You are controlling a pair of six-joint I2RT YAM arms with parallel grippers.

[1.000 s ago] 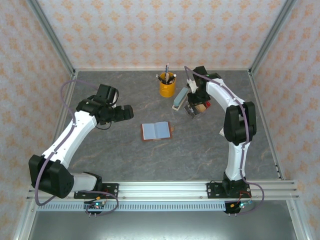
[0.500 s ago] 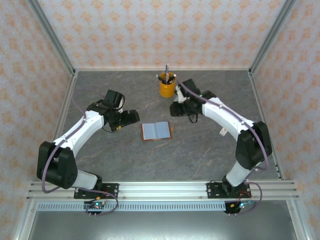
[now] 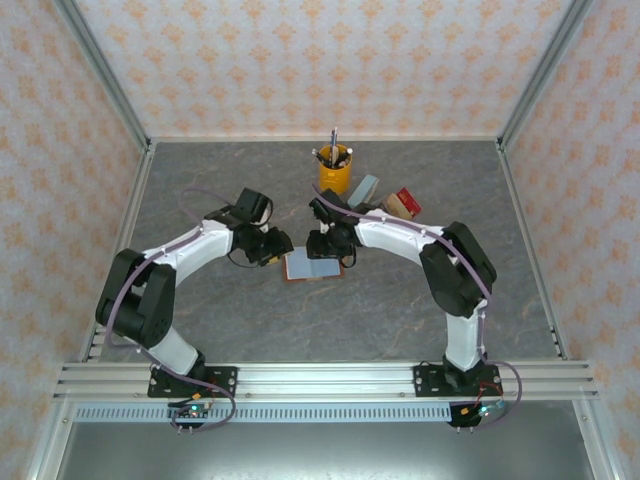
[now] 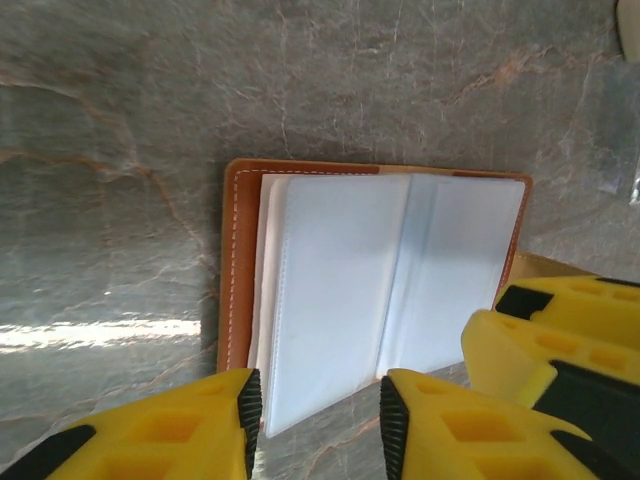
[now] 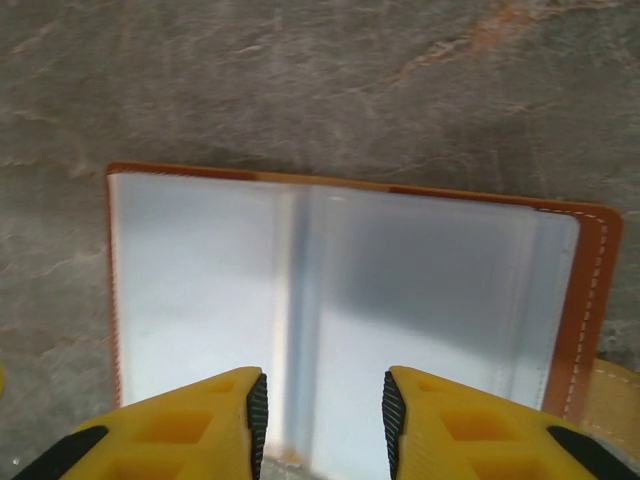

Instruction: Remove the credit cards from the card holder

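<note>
The card holder (image 3: 315, 263) lies open like a book at the table's middle, brown leather rim around pale blue-white sleeves (image 4: 340, 280); no card shows in the sleeves. My left gripper (image 3: 283, 248) is at its left edge, open, and a sleeve corner lies in the gap of the left gripper (image 4: 320, 410) without touching either pad. My right gripper (image 3: 322, 243) hangs at its far edge, open; in its wrist view the right gripper (image 5: 325, 420) stands above the card holder's (image 5: 340, 300) centre fold. Red and tan credit cards (image 3: 403, 203) lie at the back right.
A yellow cup of pens (image 3: 335, 170) stands behind the card holder. A pale blue oblong block (image 3: 362, 188) lies between the cup and the cards. Metal frame posts and patterned walls enclose the table. The right gripper's yellow fingers (image 4: 560, 330) show beside the wallet.
Both arms swung inward to the card holder. The right gripper left the back right spot, where the red and tan cards now lie. The left jaws narrowed.
</note>
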